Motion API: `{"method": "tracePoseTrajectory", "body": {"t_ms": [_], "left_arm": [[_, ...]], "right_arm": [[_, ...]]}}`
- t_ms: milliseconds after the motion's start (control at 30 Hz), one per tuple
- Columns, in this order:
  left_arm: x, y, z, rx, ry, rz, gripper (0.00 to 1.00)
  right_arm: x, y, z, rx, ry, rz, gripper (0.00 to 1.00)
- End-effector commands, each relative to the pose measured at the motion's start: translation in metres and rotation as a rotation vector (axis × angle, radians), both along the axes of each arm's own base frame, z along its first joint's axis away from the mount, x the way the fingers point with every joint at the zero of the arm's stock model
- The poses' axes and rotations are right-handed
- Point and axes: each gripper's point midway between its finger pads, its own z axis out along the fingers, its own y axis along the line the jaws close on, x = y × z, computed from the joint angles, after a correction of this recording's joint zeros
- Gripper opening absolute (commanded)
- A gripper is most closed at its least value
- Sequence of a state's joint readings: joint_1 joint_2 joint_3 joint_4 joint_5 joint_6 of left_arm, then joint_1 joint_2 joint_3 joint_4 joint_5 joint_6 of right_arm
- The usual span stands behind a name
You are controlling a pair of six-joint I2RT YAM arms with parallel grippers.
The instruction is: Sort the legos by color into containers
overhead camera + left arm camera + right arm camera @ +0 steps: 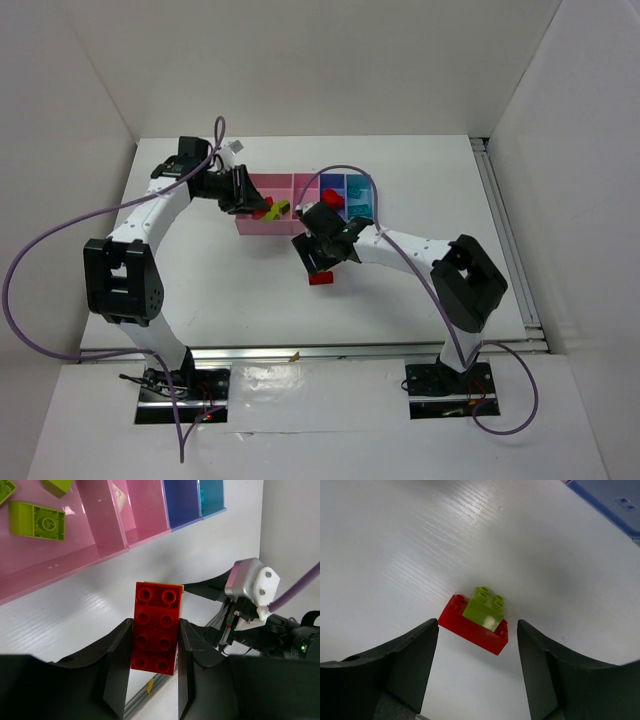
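My left gripper [250, 200] [155, 640] is shut on a red lego [156, 627] [263, 207], held over the left pink bin of the containers [262, 228] [65, 560]. Yellow-green legos [37, 520] [280, 210] lie in that bin. A whitish piece [119, 493] is in the second pink bin. A red lego [331, 199] is in the dark blue bin and teal legos [360, 202] are in the light blue bin. My right gripper [325, 255] [477, 665] is open above a red lego [480, 632] [321, 278] with a yellow-green lego [485, 607] stuck on top.
The container row sits at the back middle of the white table [200, 290]. White walls enclose the table. A metal rail [505, 230] runs along the right edge. Purple cables [40, 260] loop from both arms.
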State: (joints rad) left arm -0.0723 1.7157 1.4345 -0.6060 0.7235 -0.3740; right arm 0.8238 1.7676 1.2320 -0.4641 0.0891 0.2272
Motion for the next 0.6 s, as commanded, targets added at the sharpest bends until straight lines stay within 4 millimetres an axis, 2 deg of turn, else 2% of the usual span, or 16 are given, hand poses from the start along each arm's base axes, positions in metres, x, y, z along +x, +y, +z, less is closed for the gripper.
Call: {"method": "tracePoseTrajectory", "body": {"t_ms": [0,67,100,167,200,267,300,333,433,467,500,533,567], "left_arm": [[-0.002,-0.006,0.035,-0.054,-0.065,-0.026,0.0],[-0.002,-0.007,0.039,-0.062,-0.074,-0.032,0.0],[0.0,-0.003,0.039,-0.062,-0.074,-0.023,0.0],[-0.002,-0.007,0.046,-0.089,-0.083,-0.044,0.0],[0.0,-0.005,0.054,-0.108,-0.103,-0.042,0.0],[-0.003,-0.01,0.062,-0.153,-0.123,-0.081,0.0],[-0.007,-0.014,0.075,-0.213,-0.14,-0.125,0.0],[-0.01,-0.016,0.079,-0.239,-0.148,-0.148,0.0],[-0.016,-0.02,0.097,-0.318,-0.175,-0.211,0.0],[-0.019,-0.023,0.102,-0.357,-0.181,-0.236,0.0],[-0.019,-0.024,0.106,-0.376,-0.193,-0.252,0.0],[-0.023,-0.025,0.11,-0.395,-0.204,-0.267,0.0],[-0.024,-0.026,0.112,-0.412,-0.209,-0.279,0.0]], "right_arm": [[0.007,0.006,0.012,0.026,-0.025,0.001,0.72],[0.015,0.005,0.025,0.04,-0.048,-0.016,0.73],[0.021,0.012,0.041,0.071,-0.077,-0.016,0.73],[0.034,0.01,0.07,0.125,-0.11,-0.034,0.72],[0.043,0.012,0.098,0.203,-0.129,-0.041,0.68],[0.053,0.016,0.13,0.333,-0.149,-0.037,0.66],[0.047,0.023,0.156,0.448,-0.138,0.018,0.66],[0.064,0.017,0.181,0.542,-0.183,0.014,0.66],[0.055,0.019,0.209,0.742,-0.103,0.107,0.66],[0.065,0.013,0.216,0.793,-0.087,0.105,0.69],[0.054,0.018,0.221,0.851,-0.021,0.188,0.72],[0.055,0.02,0.22,0.879,0.019,0.212,0.75],[0.055,0.022,0.228,0.921,0.012,0.255,0.79]]}}
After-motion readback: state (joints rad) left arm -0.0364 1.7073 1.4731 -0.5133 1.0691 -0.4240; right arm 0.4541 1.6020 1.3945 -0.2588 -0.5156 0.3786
